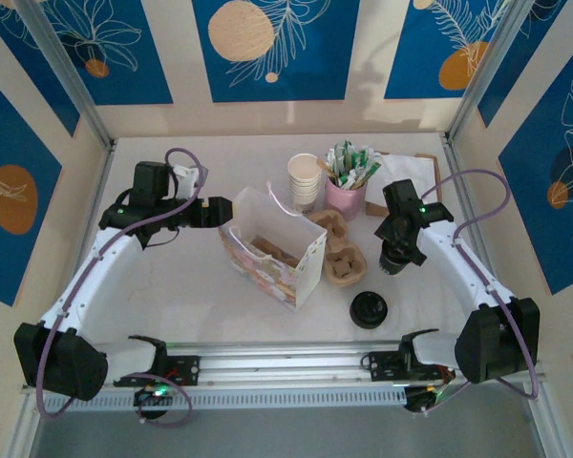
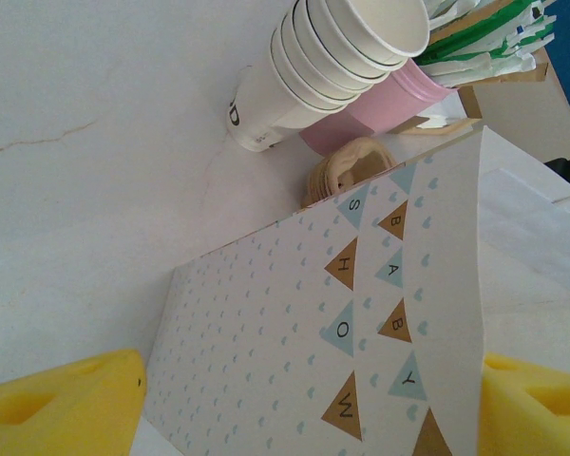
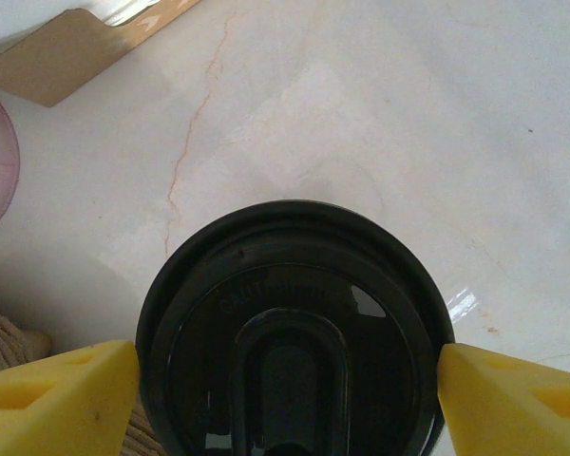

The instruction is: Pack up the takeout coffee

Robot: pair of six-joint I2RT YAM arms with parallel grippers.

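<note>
The widest bare stretch of the marble table (image 1: 162, 286) is on the left and near side, between the left arm and the gift bag (image 1: 267, 272). The right half is crowded. The paper cup stack (image 1: 304, 179), the pink cup (image 1: 347, 198) of sachets and the pulp cup carrier (image 1: 342, 250) stand close together just behind and right of the bag. A loose black lid (image 1: 370, 309) lies nearer the front rail. A coffee cup and the right arm take up the space between the carrier and the right wall.

The left gripper (image 1: 222, 211) is at the bag's left rear edge. From its wrist camera the yellow fingers (image 2: 62, 399) are spread wide, with the bag's bunting-printed side (image 2: 294, 332) lying between them. I can't tell whether they touch it. The bag stands open-topped with something brown on its floor.

The coffee cup (image 1: 393, 264) stands on the table just right of the carrier, under the right gripper (image 1: 398, 250). In the wrist view that gripper's fingers (image 3: 513, 399) are at opposite sides of the cup's lid (image 3: 290, 323), not yet clamped on it. The lid is glossy black and round, with a raised rim, faint embossed lettering and an oblong recess. Behind it is pale marble with a thin rust-coloured vein, and a brown card (image 3: 85, 38) lies at the far edge.
</note>
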